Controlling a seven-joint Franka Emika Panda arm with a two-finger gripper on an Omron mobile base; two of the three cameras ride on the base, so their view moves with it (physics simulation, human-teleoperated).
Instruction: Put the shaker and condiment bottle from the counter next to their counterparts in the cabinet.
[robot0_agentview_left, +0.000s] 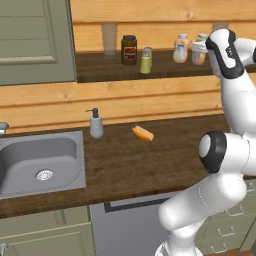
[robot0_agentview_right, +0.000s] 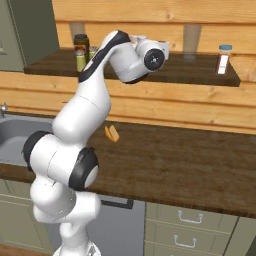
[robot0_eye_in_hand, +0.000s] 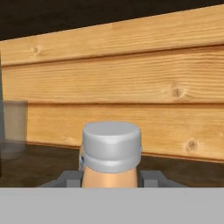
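Observation:
In the hand view a condiment bottle (robot0_eye_in_hand: 111, 151) with a silver-white cap and peach body stands between my fingertips (robot0_eye_in_hand: 68, 179), which press on both its sides. My gripper (robot0_eye_in_hand: 109, 181) is shut on it, inside the cabinet (robot0_agentview_left: 100, 70). From the left base view this held bottle (robot0_agentview_left: 198, 52) sits just right of its twin bottle (robot0_agentview_left: 180, 50) on the dark shelf floor. Two yellow-green shakers (robot0_agentview_left: 145, 63) (robot0_agentview_left: 148, 52) stand close together further left. Whether the held bottle's base touches the shelf is hidden.
A dark brown jar (robot0_agentview_left: 129, 49) stands left of the shakers. A blue-capped spice jar (robot0_agentview_right: 223, 58) is at the shelf's right end. On the counter lie an orange wedge (robot0_agentview_left: 142, 133) and a grey soap dispenser (robot0_agentview_left: 96, 124) beside the sink (robot0_agentview_left: 75, 145). A grey-green door (robot0_agentview_left: 35, 40) hangs left.

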